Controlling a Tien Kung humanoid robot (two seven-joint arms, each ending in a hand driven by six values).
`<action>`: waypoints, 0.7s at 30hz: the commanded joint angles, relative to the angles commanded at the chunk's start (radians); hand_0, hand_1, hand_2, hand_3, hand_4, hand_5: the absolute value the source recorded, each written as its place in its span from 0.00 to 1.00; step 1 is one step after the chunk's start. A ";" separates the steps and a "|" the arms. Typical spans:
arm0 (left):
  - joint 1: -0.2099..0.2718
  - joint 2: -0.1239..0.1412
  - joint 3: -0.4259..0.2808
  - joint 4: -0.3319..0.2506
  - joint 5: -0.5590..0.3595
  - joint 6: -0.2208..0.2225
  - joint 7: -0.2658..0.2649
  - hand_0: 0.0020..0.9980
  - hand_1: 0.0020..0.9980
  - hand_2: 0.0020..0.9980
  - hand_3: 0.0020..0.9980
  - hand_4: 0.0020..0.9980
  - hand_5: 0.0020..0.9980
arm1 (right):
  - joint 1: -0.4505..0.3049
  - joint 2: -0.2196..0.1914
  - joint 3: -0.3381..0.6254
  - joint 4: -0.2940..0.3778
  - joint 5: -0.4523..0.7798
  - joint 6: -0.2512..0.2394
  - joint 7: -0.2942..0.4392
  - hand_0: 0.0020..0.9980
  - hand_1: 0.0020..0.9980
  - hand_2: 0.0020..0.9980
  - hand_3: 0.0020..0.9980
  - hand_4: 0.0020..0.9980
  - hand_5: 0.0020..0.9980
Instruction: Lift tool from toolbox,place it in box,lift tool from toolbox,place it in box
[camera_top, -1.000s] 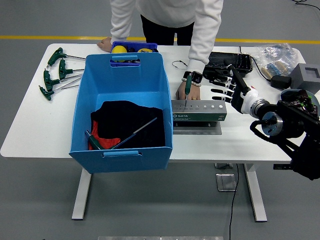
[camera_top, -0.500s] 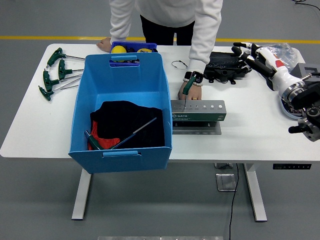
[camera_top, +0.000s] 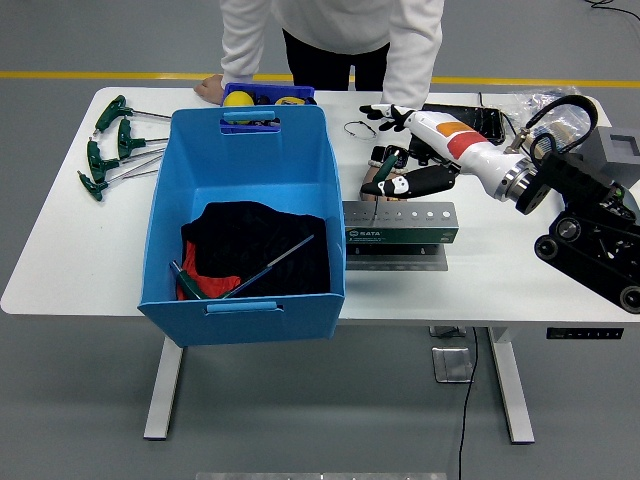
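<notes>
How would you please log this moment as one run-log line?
right hand: open, over tool holder's left end | person's hand: behind green-handled tool in holder | blue bin: holds one T-handle tool | left hand: out of view

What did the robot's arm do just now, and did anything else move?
The right robot hand swung in from the table's right side to just above the grey tool holder, beside the person's hand behind a green-handled tool. It holds nothing. The blue box and T-handle tools stayed put.

Bright, even overhead light fills the scene; the white table (camera_top: 80, 260) shows no glare. Soft shadows sit under the table and inside the blue box (camera_top: 245, 225). Focus is sharp throughout, edges undistorted.
</notes>
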 joint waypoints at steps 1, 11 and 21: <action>-0.001 0.000 0.000 0.000 0.000 0.000 0.000 0.75 0.69 0.77 0.77 0.79 0.74 | 0.013 0.011 -0.014 -0.016 -0.039 0.002 0.003 0.77 0.77 0.85 0.81 1.00 0.60; -0.010 0.005 0.002 -0.002 0.004 0.004 0.000 0.75 0.68 0.77 0.77 0.79 0.74 | 0.129 0.113 -0.148 -0.153 -0.460 0.019 0.020 0.78 0.73 0.75 0.64 1.00 0.66; -0.021 0.009 -0.011 -0.005 0.018 0.015 -0.003 0.75 0.68 0.76 0.77 0.79 0.74 | 0.188 0.190 -0.200 -0.281 -0.578 0.027 0.030 0.79 0.73 0.74 0.63 1.00 0.68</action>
